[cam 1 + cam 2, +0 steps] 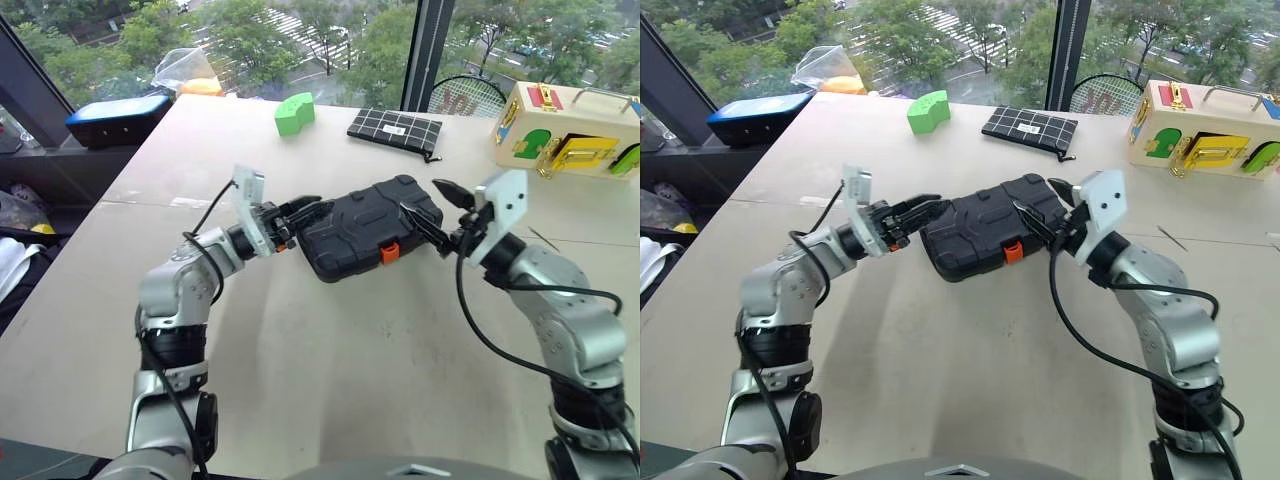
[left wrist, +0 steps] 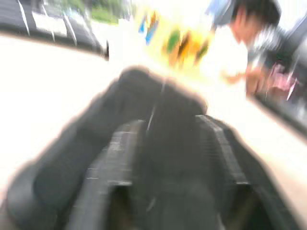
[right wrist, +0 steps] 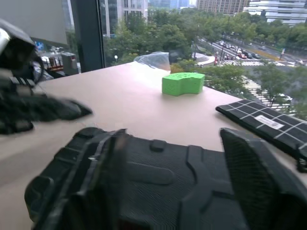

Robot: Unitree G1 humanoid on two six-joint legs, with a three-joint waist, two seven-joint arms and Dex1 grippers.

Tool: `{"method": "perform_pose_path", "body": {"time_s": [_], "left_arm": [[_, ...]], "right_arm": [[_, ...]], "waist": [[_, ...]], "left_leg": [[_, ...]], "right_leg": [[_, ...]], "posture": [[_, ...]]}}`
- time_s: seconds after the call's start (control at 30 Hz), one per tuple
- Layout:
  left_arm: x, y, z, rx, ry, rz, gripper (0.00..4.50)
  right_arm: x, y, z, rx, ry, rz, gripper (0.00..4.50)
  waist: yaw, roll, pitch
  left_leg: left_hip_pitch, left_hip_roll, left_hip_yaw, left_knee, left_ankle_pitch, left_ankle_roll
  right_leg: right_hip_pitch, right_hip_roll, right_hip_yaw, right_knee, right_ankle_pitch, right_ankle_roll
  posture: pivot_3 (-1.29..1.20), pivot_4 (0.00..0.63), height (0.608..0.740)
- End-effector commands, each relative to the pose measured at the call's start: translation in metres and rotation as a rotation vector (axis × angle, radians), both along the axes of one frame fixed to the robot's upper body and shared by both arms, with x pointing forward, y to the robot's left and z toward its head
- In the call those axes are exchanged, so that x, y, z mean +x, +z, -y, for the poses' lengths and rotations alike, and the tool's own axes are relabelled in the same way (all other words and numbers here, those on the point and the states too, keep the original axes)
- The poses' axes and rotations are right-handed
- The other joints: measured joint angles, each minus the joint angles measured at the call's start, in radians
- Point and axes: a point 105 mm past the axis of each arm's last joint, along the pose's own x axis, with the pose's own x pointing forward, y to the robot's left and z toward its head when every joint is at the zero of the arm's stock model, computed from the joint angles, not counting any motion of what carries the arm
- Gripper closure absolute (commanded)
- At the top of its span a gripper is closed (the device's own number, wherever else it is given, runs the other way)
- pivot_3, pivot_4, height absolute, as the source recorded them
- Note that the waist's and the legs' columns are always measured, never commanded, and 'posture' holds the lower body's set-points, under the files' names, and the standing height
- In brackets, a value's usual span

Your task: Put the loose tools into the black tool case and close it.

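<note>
**Closed case between both tools at mid-tabletop**

The black tool case [image 1: 365,225] lies shut on the tabletop [image 1: 330,370], near its middle, ribbed shell uppermost. Its long axis runs across the view, from the near left up toward the far right. The small orange latch [image 1: 390,253] sits on the near long edge, facing the robot.

The left tool [image 1: 303,212] is at the case's left end with its fingers spread; contact with the shell cannot be confirmed. The right tool [image 1: 440,213] is at the right end, fingers wide apart, one above the shell and one along its near corner; it grips nothing that can be made out.

The case's interior is hidden by the closed lid. The left wrist view is blurred, showing only dark case surface between the fingers.

Beyond the case, well apart: a green block [image 1: 294,113], a flat black checked pouch [image 1: 395,128], and a wooden latch box [image 1: 568,130] at the far right, partly cut off. A blue-topped box [image 1: 118,118] stands off the far left corner.
</note>
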Motion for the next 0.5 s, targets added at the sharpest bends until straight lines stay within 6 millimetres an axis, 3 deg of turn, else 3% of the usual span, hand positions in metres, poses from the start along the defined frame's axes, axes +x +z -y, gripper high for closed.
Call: {"method": "perform_pose_path", "body": {"time_s": [0.03, 0.07, 0.2, 0.33, 0.5], "left_arm": [[-0.034, 0.006, 0.01, 0.072, -0.104, 0.076, 0.37], [-0.042, 0.005, 0.01, 0.095, -0.123, 0.084, 0.17], [-0.069, -0.012, 0.004, 0.283, -0.195, 0.174, 0.17], [-0.09, -0.038, -0.031, 0.338, -0.162, 0.037, 0.17], [-0.1, -0.061, -0.077, 0.406, -0.058, -0.086, 0.17]], "right_arm": [[-0.029, 0.015, 0.01, -0.05, 0.087, 0.064, 0.0], [-0.037, 0.012, 0.015, -0.082, 0.106, 0.056, 0.0], [-0.065, -0.001, 0.047, -0.275, 0.052, 0.102, 0.0], [-0.11, -0.035, 0.096, -0.352, -0.004, -0.099, 0.0], [-0.148, -0.049, 0.137, -0.405, -0.129, -0.216, 0.0]], "waist": [[0.001, -0.001, 0.0], [0.001, 0.0, 0.0], [0.006, 0.001, 0.001], [0.008, 0.002, 0.002], [0.006, 0.006, 0.004]], "left_leg": [[0.001, 0.0, 0.0, -0.001, 0.0, 0.0], [0.001, 0.0, 0.0, -0.001, 0.0, 0.0], [0.003, -0.001, 0.001, -0.003, 0.0, 0.0], [0.006, 0.0, 0.002, -0.003, 0.0, 0.0], [0.005, 0.002, 0.001, -0.004, 0.0, 0.0]], "right_leg": [[0.0, 0.0, 0.0, -0.001, 0.0, 0.0], [0.0, 0.0, 0.0, -0.001, 0.0, 0.0], [0.003, 0.0, -0.001, -0.006, 0.0, -0.001], [0.007, -0.002, -0.001, -0.007, -0.001, -0.002], [0.008, -0.003, -0.002, -0.011, -0.003, -0.005]], "posture": [[0.0, 0.15, 0.74], [0.0, 0.15, 0.74], [0.0, 0.15, 0.74], [0.0, 0.15, 0.74], [0.0, 0.15, 0.74]]}}
